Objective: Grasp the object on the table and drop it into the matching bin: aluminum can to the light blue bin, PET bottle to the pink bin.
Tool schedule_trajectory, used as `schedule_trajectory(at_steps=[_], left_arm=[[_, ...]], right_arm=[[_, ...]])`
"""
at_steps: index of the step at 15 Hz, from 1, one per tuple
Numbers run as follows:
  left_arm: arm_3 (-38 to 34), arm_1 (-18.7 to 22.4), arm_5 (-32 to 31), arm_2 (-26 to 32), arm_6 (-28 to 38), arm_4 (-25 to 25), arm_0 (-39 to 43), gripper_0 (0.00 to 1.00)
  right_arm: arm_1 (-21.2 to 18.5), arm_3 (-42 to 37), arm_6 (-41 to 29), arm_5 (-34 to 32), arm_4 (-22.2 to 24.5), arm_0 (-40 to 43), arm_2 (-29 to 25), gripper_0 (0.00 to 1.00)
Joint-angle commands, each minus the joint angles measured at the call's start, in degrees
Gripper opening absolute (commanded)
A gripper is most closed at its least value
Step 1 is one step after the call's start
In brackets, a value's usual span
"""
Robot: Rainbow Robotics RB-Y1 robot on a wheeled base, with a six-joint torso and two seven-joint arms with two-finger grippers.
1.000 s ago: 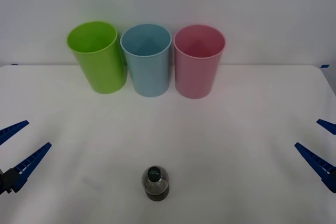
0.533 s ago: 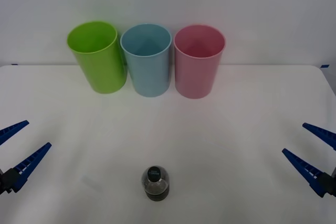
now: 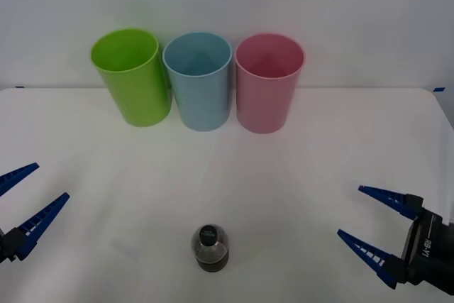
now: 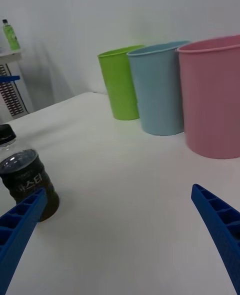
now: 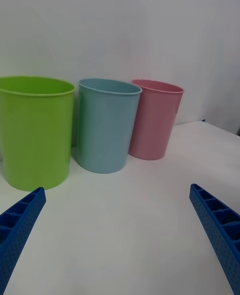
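Observation:
The PET bottle, small and clear with dark contents and a dark cap, stands upright near the front middle of the white table. In the right wrist view the bottle sits just beyond one finger of my right gripper. My right gripper is open, to the right of the bottle and apart from it, holding nothing. At the left edge my left gripper is open and holds nothing. The pink bin stands at the back, with the light blue bin on its left.
A lime green bin stands left of the light blue one, and the three bins form a tight row at the back. Wide bare tabletop lies between the bottle and the bins. A white wall rises behind the table.
My right gripper has come in from the right edge, moving left towards the bottle, still open. The left gripper, the bottle and the bins have not moved.

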Motion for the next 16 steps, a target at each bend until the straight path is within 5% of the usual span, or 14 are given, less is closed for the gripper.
schedule_trajectory(at_steps=[1,9,16], left_arm=[[0.00,0.00,0.00,0.00,0.00,0.00,0.00,1.00],[0.00,0.00,0.00,0.00,0.00,0.00,0.00,1.00],[0.00,0.00,0.00,0.00,0.00,0.00,0.00,1.00]], right_arm=[[0.00,0.00,1.24,-0.26,2.77,-1.36,4.53,1.00],[0.00,0.00,5.99,2.82,7.25,-5.05,18.42,1.00],[-0.35,0.09,16.27,13.98,7.25,-6.20,28.62,1.00]])
